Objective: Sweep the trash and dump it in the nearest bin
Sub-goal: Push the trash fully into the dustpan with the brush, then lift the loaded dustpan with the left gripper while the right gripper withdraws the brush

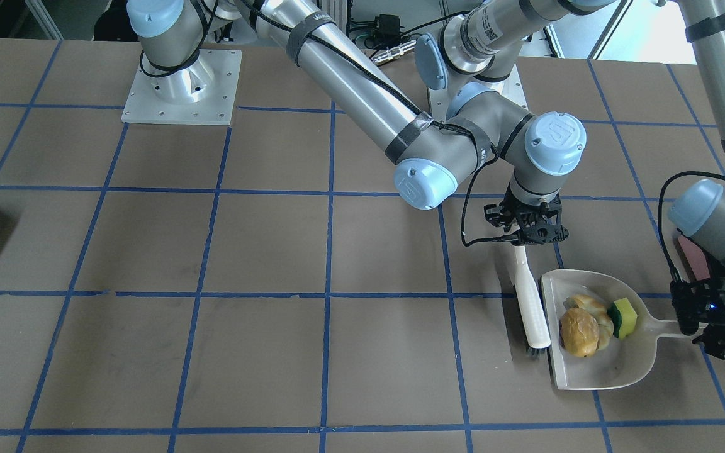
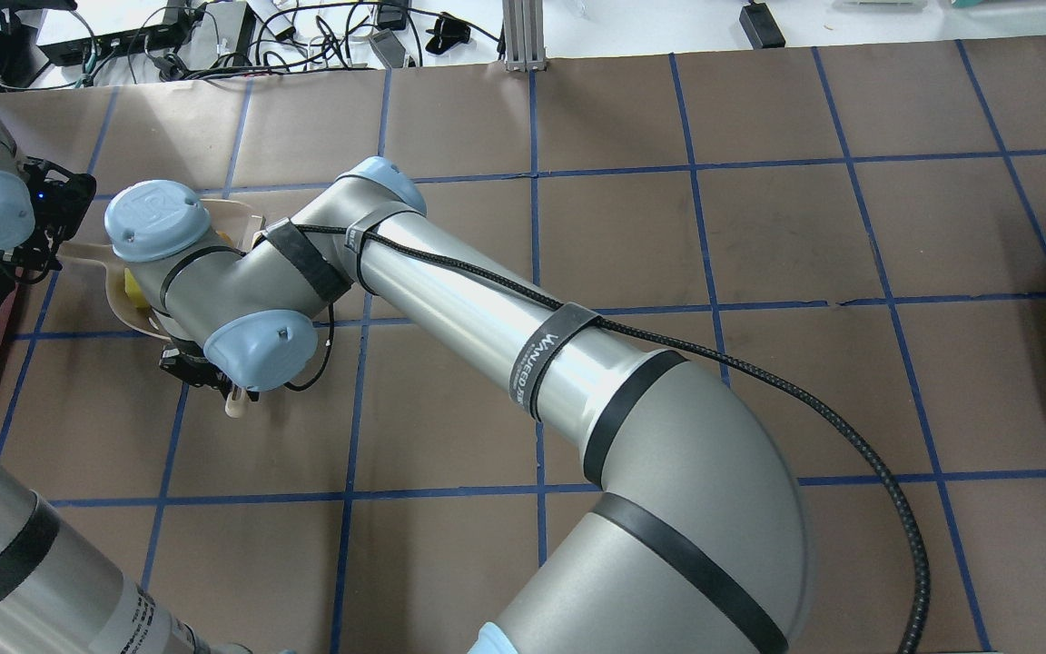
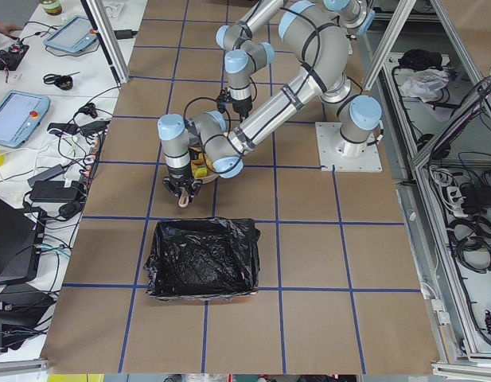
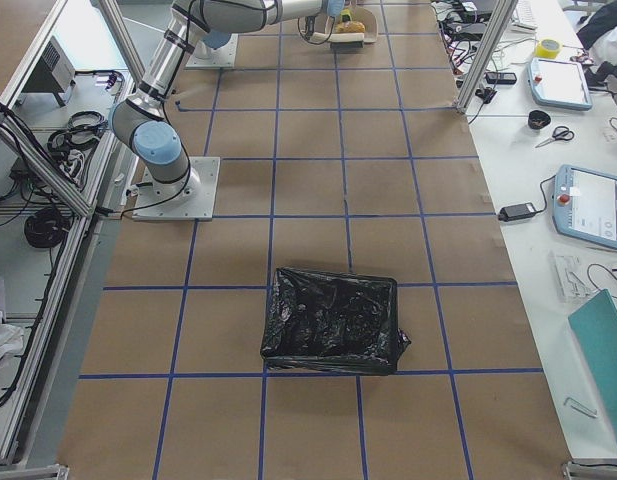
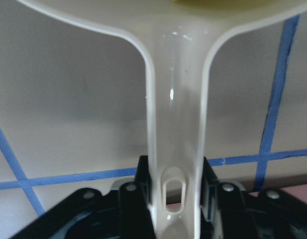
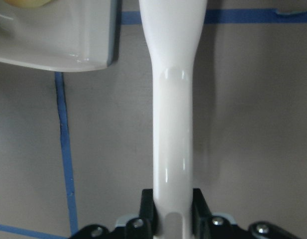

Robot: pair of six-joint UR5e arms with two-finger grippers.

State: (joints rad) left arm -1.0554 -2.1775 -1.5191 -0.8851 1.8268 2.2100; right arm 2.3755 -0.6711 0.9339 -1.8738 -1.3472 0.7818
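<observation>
While the dustpan (image 1: 614, 371) sits close to the table's left end, there's not much room on that side: the nearest bin (image 3: 204, 259), black bag and all, is parked right at that edge, just past the pan's handle. Toward the right end it's a long run of brown tabletop (image 1: 262, 251) before you hit the other bin (image 4: 333, 320), so two bins total, one per end. One dustpan, one brush (image 1: 529, 302), and three bits of trash, all lying in the pan: a walnut-looking lump (image 1: 579, 331), a pale crust (image 1: 592, 306) and a yellow sponge (image 1: 625, 316) with a green edge. The brush lies just beside the pan's open mouth, bristles toward the operators' edge. The left gripper (image 5: 175, 189) is clamped on the tip of the pan handle, wrist low and pointing nearly straight down. The right arm stretches across the table with its elbow bent and wrist pointing down, and the right gripper (image 6: 173, 206) is pinched on the brush handle.
</observation>
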